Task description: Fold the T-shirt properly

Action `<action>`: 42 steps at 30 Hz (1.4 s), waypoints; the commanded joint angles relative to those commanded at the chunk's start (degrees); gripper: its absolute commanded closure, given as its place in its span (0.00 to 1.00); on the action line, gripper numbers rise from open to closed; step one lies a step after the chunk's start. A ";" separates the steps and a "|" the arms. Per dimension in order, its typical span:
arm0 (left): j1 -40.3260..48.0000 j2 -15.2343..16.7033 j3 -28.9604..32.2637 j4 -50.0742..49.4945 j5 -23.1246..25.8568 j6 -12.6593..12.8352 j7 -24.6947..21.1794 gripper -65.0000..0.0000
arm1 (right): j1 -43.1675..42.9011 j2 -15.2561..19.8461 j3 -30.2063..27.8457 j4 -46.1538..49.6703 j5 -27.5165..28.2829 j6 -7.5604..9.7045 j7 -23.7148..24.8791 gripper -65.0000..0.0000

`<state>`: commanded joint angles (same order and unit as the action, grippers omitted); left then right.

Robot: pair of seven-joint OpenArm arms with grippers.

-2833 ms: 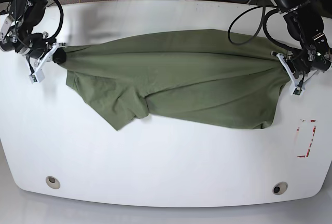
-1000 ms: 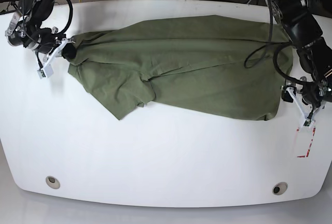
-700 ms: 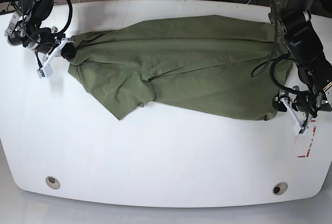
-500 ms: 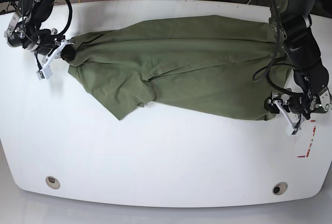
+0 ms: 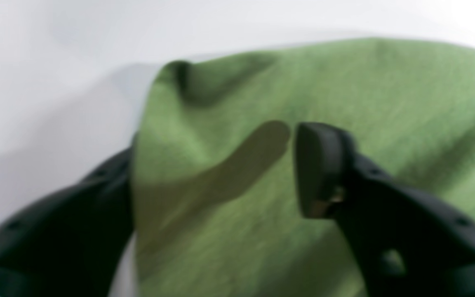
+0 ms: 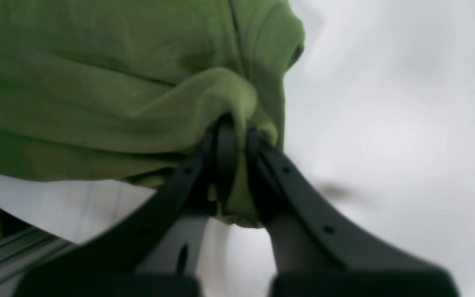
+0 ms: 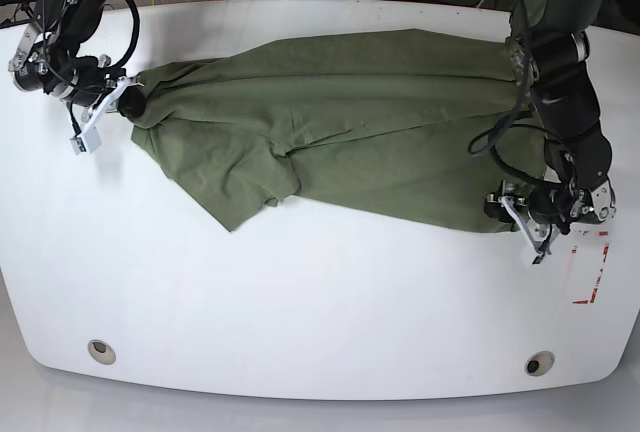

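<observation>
Right gripper (image 7: 122, 102): at the table's 10 o'clock edge in the base view, jaws pinched tight on a bunched fold of the T-shirt (image 7: 340, 122).
T-shirt: spread wide across the far half of the white table (image 7: 300, 302), one sleeve (image 7: 235, 197) pointing toward 7 o'clock.
Left gripper (image 7: 505, 204): at the shirt's 4 o'clock corner, jaws parted, cloth lying between the fingers (image 5: 320, 169), not yet pinched.
Red marking (image 7: 590, 272): on the table at 4 o'clock, beside the left gripper.
</observation>
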<state>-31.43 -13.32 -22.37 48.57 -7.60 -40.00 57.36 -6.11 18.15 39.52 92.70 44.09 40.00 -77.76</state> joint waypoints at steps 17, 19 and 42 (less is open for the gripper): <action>-0.09 0.35 -1.32 21.27 -0.26 0.00 10.02 1.00 | 5.01 0.53 -0.26 -0.09 -0.09 0.00 -0.18 1.00; -0.35 0.53 -1.32 25.58 -0.26 0.00 11.60 1.00 | 6.33 1.14 -0.44 -0.09 -0.09 0.00 -0.18 1.00; -18.29 2.37 -1.41 48.35 -0.09 0.00 20.13 1.00 | 45.63 14.42 -8.70 -17.49 0.09 0.00 -0.35 1.00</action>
<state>-49.71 -10.95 -23.78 96.92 -7.69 -40.00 77.49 39.52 32.57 30.81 75.21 44.18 40.00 -78.11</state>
